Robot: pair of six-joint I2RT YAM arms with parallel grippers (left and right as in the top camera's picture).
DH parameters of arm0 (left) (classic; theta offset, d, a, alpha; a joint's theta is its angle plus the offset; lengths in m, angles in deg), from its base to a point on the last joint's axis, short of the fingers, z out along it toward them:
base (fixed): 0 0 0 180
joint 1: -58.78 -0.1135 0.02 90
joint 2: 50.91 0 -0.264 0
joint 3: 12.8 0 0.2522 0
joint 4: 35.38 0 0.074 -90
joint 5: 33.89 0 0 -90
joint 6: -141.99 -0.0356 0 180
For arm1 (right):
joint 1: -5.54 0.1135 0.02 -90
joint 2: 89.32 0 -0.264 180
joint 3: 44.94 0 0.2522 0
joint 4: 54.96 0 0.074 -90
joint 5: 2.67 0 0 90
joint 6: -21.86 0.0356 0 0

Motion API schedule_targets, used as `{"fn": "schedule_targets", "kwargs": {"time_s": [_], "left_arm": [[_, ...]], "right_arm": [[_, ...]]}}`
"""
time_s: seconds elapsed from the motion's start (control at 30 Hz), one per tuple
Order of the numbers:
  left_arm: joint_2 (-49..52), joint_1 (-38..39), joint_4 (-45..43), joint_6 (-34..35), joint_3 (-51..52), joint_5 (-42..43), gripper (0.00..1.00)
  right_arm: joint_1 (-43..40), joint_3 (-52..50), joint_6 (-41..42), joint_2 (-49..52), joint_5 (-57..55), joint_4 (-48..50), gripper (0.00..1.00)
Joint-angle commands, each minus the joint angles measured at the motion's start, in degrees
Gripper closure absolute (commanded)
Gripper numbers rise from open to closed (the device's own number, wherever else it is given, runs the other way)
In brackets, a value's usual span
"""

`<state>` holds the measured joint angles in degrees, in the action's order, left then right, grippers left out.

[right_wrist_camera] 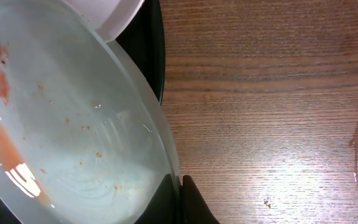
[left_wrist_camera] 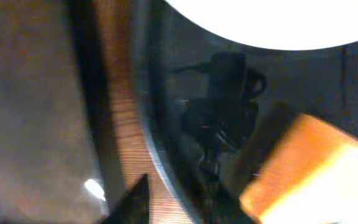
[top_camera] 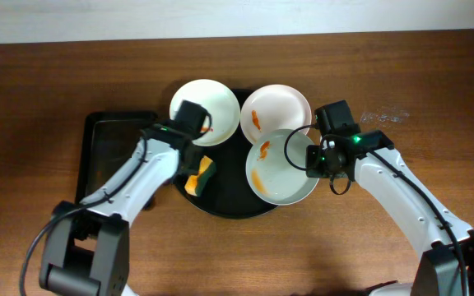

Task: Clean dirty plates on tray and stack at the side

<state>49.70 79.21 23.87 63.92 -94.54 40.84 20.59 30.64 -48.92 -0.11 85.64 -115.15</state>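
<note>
face up on the round glossy black tray lie the white far-left plate and far-right plate, the near plate held above the tray, orange streaks running near-far, the right pincer pressed together on the near plate's right rim, the left pincer, whose state i cannot tell, above a yellow-green sponge.

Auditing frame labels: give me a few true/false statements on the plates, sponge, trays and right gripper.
1. The right gripper pinches the rim of the front plate. True.
2. That plate is wiped clean. False: orange smears remain on it.
3. The sponge lies on bare wood. False: it is within the round tray.
4. The rectangular tray sits beside the round tray, on the left arm's side. True.
</note>
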Motion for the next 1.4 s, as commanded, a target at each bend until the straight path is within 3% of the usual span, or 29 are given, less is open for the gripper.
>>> {"fn": "schedule_targets", "kwargs": {"time_s": [0.0, 0.03, 0.2, 0.33, 0.5, 0.77, 0.83, 0.93, 1.07, 1.37], "left_arm": [[-1.79, -0.57, 1.73, 0.42, -2.97, 3.54, 0.95], [-3.13, 0.33, 2.54, 0.42, -3.06, 6.58, 1.0], [-4.52, 7.28, 8.57, 0.76, -1.7, 10.03, 1.0], [-4.42, 10.91, 0.15, 2.62, 5.77, 9.6, 0.99], [-4.42, 9.33, -4.31, 2.64, 8.07, -0.44, 0.94], [-4.7, 1.38, -8.13, 0.57, 6.54, 0.11, 0.93], [-6.32, 2.36, -7.26, -0.46, 4.07, 2.62, 0.8], [-7.19, 2.67, -6.84, -0.46, 4.02, 9.94, 0.36], [-3.21, 2.73, -7.82, -0.48, 6.29, 11.02, 0.29], [1.22, 2.71, -8.9, -1.11, 6.99, 4.39, 0.33]], "right_arm": [[0.31, 0.72, -0.28, 0.2, -0.31, 0.02, 0.96], [0.31, 0.72, -0.28, 0.2, -0.31, 0.0, 0.96], [0.31, 0.72, -0.31, 0.2, -0.31, -0.02, 0.96], [0.31, 0.72, -0.28, 0.2, -0.31, -0.02, 0.96], [0.31, 0.72, -0.28, 0.2, -0.28, -0.02, 0.96], [0.31, 0.72, -0.31, 0.2, -0.31, -0.11, 0.96], [0.31, 0.72, -0.28, 0.2, -0.28, -0.07, 0.96], [0.31, 0.72, -0.28, 0.2, -0.31, -0.07, 0.96], [0.31, 0.72, -0.28, 0.2, -0.28, -0.02, 0.96], [0.31, 0.72, -0.28, 0.2, -0.28, -0.04, 0.96]]}}
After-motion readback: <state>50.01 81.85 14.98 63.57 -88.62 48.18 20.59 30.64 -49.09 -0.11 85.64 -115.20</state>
